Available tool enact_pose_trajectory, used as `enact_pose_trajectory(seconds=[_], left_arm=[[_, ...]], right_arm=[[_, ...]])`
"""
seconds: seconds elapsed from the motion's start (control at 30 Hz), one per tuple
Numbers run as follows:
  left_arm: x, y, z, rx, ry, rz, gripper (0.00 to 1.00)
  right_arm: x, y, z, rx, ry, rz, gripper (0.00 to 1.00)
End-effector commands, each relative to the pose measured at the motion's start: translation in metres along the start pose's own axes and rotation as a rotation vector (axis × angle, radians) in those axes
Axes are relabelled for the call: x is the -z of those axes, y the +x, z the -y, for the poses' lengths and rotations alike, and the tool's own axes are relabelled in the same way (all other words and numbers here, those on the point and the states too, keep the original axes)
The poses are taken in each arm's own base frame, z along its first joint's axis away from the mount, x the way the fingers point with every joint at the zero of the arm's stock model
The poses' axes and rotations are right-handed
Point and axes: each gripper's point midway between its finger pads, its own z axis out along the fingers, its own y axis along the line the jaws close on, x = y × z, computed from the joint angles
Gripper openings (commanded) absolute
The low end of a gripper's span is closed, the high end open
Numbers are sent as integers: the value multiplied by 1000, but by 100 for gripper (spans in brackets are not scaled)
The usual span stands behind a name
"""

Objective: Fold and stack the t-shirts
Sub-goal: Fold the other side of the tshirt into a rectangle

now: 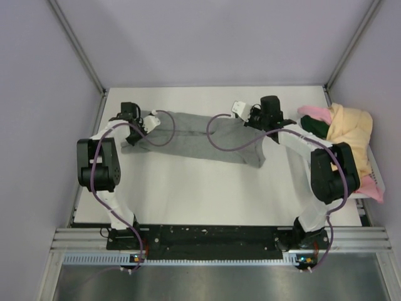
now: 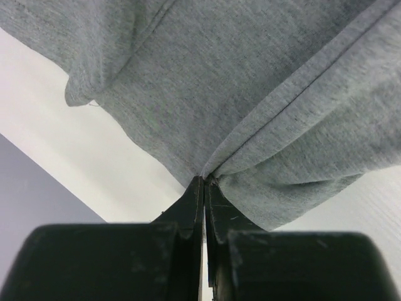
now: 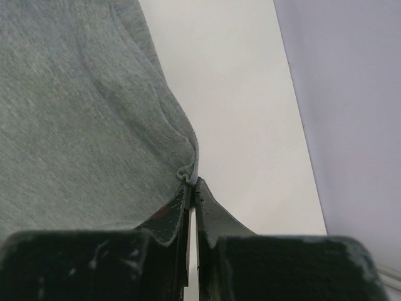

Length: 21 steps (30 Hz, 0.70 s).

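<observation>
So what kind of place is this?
Probably a robot test booth, not a laundry: plain walls box in a white table, and the left gripper and right gripper hold a grey t-shirt near a pile of shirts.

Closed in on three sides by plain lilac-grey panels: left wall [image 1: 37,94], back wall [image 1: 213,37], right wall [image 1: 383,69]. Joined at the back corners by slim metal strips [image 1: 76,45] (one per corner, slanting outward toward the top of the overhead view). Held a white table [image 1: 207,194] with a matte top, reaching to the back wall. Ended at the near edge in a ribbed metal rail [image 1: 213,235], with a dull grey metal sheet [image 1: 213,282] below it. Lit softly and evenly.
</observation>
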Motion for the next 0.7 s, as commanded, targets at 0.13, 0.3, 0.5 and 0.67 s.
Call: enact_pose_trajectory(seconds=[0.13, 0.3, 0.5, 0.67], left_arm=[[42, -13, -8, -20, -44, 50, 0], [65, -2, 19, -100, 6, 71, 0], [82, 22, 68, -187, 149, 62, 0], [97, 41, 101, -208, 237, 38, 0]], right_arm=[[46, -9, 11, 45, 16, 27, 0], [105, -31, -9, -1, 33, 140, 0], [167, -46, -82, 17, -180, 256, 0], [206, -22, -118, 34, -269, 135, 0]])
